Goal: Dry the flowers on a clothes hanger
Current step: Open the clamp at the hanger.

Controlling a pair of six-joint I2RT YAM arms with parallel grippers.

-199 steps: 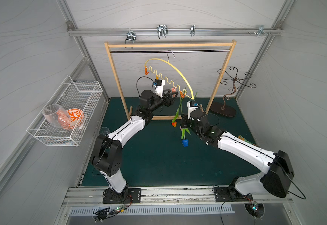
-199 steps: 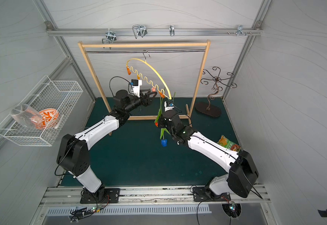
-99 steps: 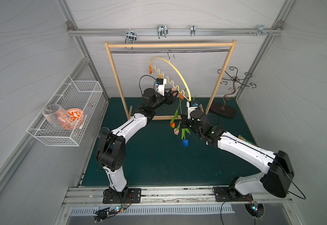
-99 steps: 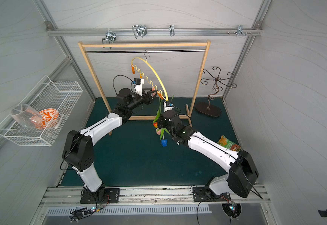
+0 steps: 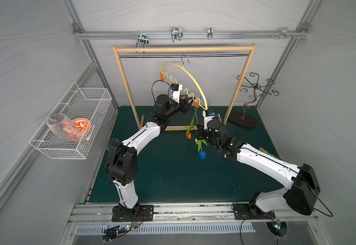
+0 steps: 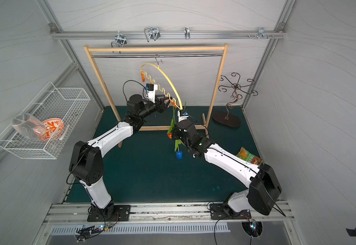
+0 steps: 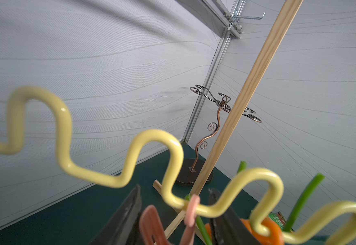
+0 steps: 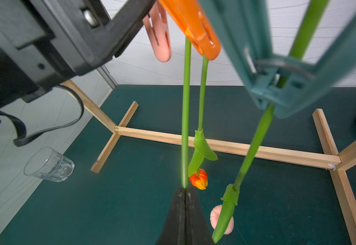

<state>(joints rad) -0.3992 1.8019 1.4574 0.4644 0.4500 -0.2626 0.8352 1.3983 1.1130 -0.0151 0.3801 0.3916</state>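
Note:
The pale yellow clothes hanger (image 5: 194, 79) hangs tilted from the rack's rail, its wavy bar (image 7: 66, 135) low on the right. My left gripper (image 7: 175, 188) straddles the pink clip (image 7: 149, 222) on that bar and closes on its handles. An orange clip (image 8: 196, 25) holds the orange tulip (image 8: 198, 179) head down. A teal clip (image 8: 278, 84) holds another stem; the blue head (image 5: 202, 155) hangs lowest. My right gripper (image 8: 185, 191) is shut on the third stem (image 8: 185, 106), which rises to beside the pink clip. The pink head (image 5: 196, 140) is just below it.
The wooden rack frame (image 5: 183, 49) stands on the green mat, its feet out to either side of the grippers. A dark curly hook stand (image 5: 255, 87) is at the back right. A wire basket (image 5: 100, 95) hangs on the left wall. An empty glass (image 8: 48, 164) lies on the mat; a snack packet (image 6: 249, 157) lies right.
My left arm has pushed in toward the pink clip and its jaws have narrowed on it. The hanger swung slightly. The pink head has come into view beside my right gripper.

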